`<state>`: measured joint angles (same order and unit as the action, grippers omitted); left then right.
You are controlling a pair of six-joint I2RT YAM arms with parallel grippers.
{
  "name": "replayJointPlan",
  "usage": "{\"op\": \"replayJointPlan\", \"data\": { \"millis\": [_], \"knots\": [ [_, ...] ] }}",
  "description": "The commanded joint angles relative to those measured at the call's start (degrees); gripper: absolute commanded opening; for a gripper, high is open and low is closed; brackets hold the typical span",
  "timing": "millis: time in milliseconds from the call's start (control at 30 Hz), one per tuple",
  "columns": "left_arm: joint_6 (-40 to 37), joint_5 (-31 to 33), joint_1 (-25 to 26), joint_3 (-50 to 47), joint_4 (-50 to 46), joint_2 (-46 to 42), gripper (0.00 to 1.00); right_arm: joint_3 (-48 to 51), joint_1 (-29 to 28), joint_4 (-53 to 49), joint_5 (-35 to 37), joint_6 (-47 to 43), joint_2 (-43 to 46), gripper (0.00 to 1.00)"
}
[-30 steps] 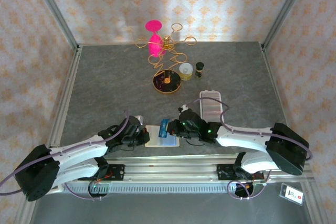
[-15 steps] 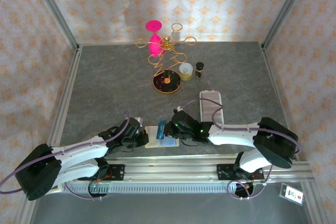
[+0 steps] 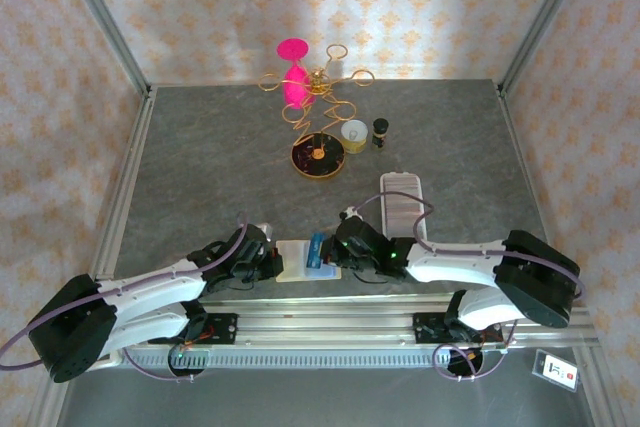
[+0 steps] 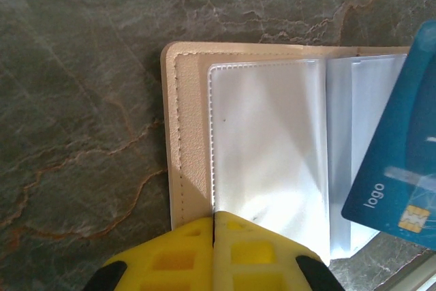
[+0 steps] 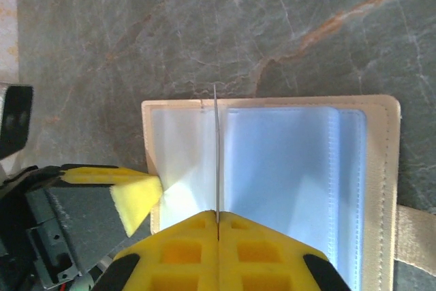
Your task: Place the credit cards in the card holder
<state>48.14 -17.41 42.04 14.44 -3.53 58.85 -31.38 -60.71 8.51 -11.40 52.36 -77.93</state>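
Card holder [image 5: 383, 168] lies open; left claw [image 4: 214, 217] pinches its sleeve [image 4: 266, 148], right claw [image 5: 217, 215] grips credit card [image 4: 402, 148].

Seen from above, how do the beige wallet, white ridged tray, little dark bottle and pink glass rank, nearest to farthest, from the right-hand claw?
1. Card holder: just left of the right gripper, which pinches a blue card.
2. White ridged tray: behind it, to the right.
3. Dark bottle: farther back.
4. Pink glass: farthest, at the table's back edge.
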Motion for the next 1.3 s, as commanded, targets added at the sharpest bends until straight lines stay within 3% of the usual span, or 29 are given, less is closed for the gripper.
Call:
{"op": "replayJointPlan", "data": {
  "millis": [0, 500, 1267],
  "knots": [
    [0.2, -0.3, 0.6, -1.8, -1.1, 0.0, 0.06, -0.2, -0.2, 1.0, -0.5, 0.2, -1.5, 0.0],
    [0.7, -0.7, 0.6, -1.7, -0.4, -0.4, 0.06, 4.1, -0.3, 4.2, 0.1, 2.0, 2.5, 0.0],
    [1.1, -0.2, 0.6, -1.4, -0.6, -0.8, 0.06, 3.9, -0.3, 8.9, -3.4, 2.7, -2.5, 0.0]
  ]
}}
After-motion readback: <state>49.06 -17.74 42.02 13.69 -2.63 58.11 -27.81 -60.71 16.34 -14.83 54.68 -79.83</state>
